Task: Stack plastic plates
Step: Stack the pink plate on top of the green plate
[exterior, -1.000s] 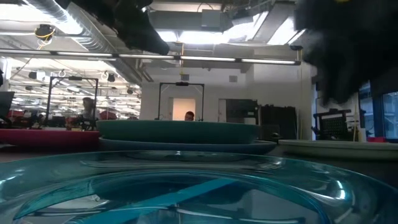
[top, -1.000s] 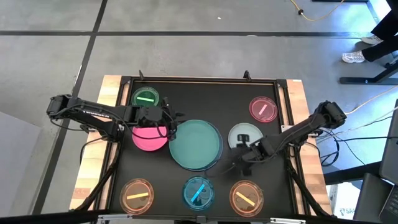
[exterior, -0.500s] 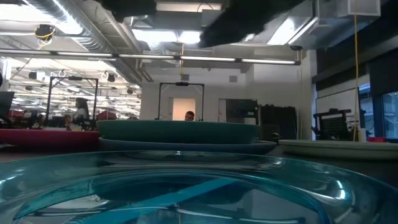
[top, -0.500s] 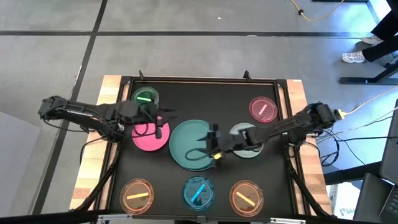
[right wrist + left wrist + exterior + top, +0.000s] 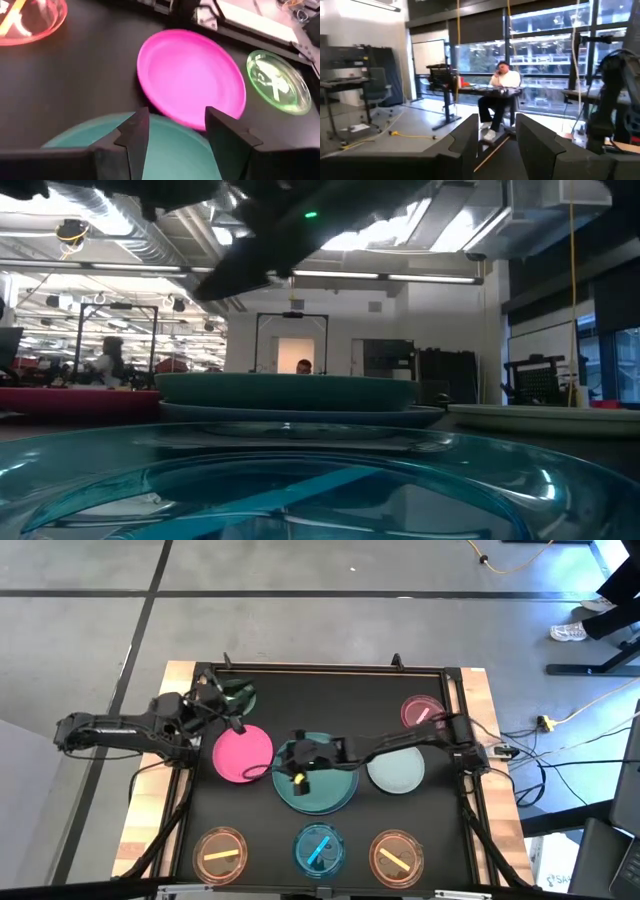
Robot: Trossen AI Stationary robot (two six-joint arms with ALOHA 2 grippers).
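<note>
A teal plate (image 5: 322, 780) lies on a blue plate (image 5: 300, 416) mid-table. Left of them the opaque pink plate (image 5: 243, 753) lies flat, and right of them the pale grey-green plate (image 5: 397, 770). My right gripper (image 5: 287, 758) hovers open over the teal plate's left part (image 5: 70, 137), its fingers pointing toward the pink plate (image 5: 192, 75). My left gripper (image 5: 222, 697) is open above the translucent green plate (image 5: 238, 695) at the far left and looks level out into the room. Neither gripper holds anything.
Small translucent plates lie around: pink (image 5: 422, 712) at the far right, orange (image 5: 220, 852), blue (image 5: 318, 850) and orange (image 5: 396, 858) along the near edge. The right arm stretches across the pale plate. A seated person (image 5: 499, 95) shows beyond the table.
My right gripper has swept from beside the pale grey-green plate toward the table's left, across the teal plate. My left gripper has drawn back from over the pink plate toward the far left corner and tipped up; the pink plate now shows whole and lies flat.
</note>
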